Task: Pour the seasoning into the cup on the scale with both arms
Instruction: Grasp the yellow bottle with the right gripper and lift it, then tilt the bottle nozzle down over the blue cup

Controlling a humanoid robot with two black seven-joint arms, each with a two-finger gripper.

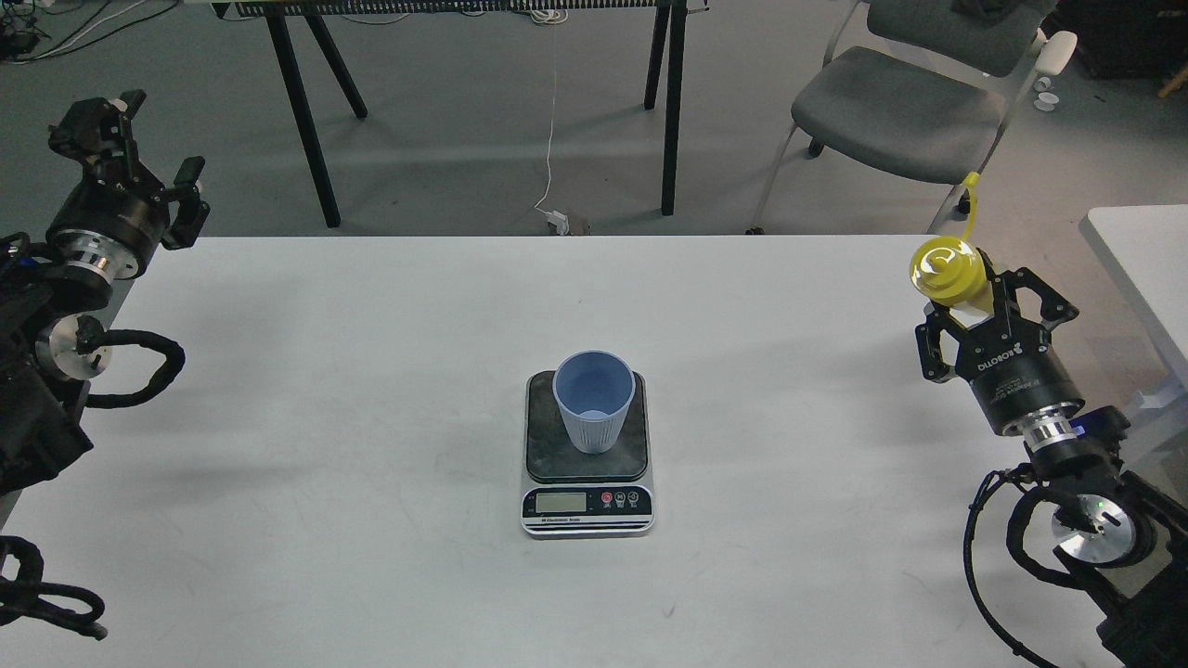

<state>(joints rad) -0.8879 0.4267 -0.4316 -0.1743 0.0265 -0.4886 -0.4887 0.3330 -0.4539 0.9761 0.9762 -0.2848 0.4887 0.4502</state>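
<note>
The light-blue ribbed cup [594, 399] stands upright on the dark plate of the small digital scale [587, 508] at the table's middle. My right gripper [974, 297] is shut on the yellow seasoning bottle [949, 268] and holds it lifted above the table's right edge, its nozzle end turned toward the camera and its thin cap stick curving up behind. My left gripper [139, 148] is open and empty, raised beyond the table's far left corner.
The white table [371, 371] carries only the scale and cup. A grey chair [905, 102] and black table legs [306, 111] stand on the floor behind. A second white table [1146, 250] is at the right.
</note>
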